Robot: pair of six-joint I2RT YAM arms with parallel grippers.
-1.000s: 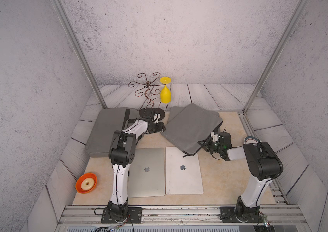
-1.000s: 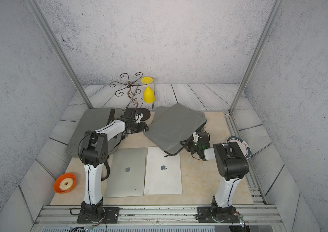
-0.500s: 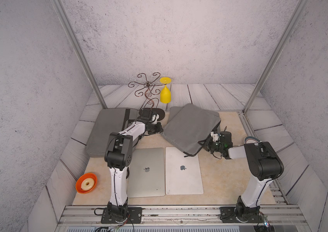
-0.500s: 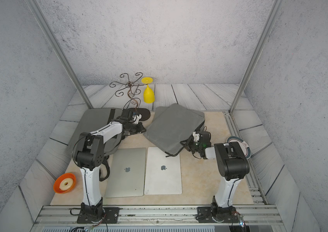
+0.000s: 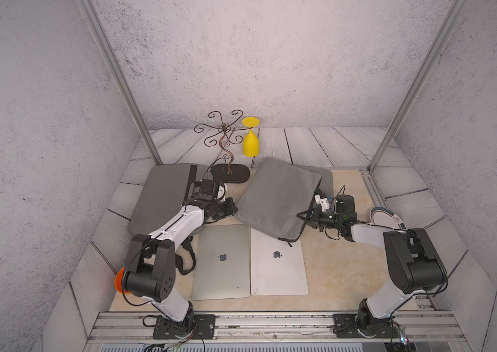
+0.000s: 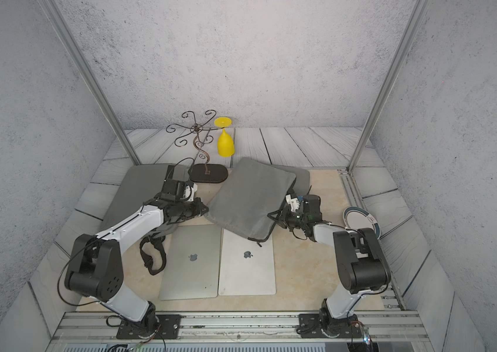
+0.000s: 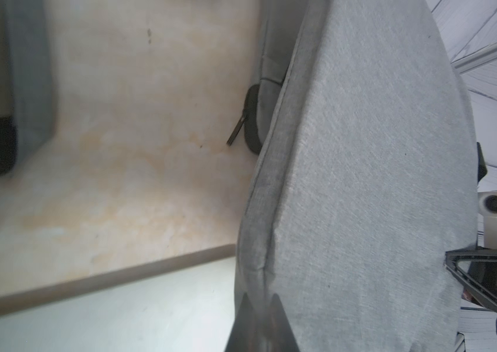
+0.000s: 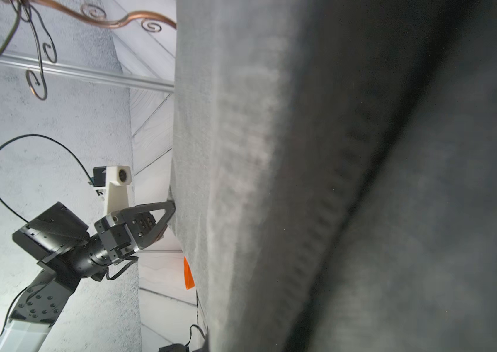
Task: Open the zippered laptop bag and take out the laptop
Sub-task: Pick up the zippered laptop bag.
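The left gripper (image 5: 231,211) had just closed. A second earlier its jaws stood apart a little higher in the frame, beside the left corner of the laptop bag (image 5: 274,198). Now they were together, clamped on that corner. In the left wrist view the fingertips (image 7: 277,315) pinched the bag's seam at the lower centre of the frame. The right wrist view showed the same gripper biting the fabric edge at the middle left.

The right gripper (image 5: 303,217) had risen a little. It sat at the bag's right edge, closed on the fabric, which puckered under its finger in the left wrist view.

The bag hung askew at the centre of both top views. Its lower corner overlapped the upper edge of a white laptop (image 5: 277,268), and a silver laptop (image 5: 221,265) lay just beside that one on the counter (image 5: 338,268). Nothing showed at the bag's mouth, so any laptop inside was hidden.

With both ends now held, the bag was being lifted and carried to the left, not opened. The zipper teeth in the right wrist view were too blurred to tell if they were parted. The zipper pull (image 5: 290,244) hung free at the lower edge, untouched. Since both grippers were occupied, one would probably have to let go before it could take that pull.
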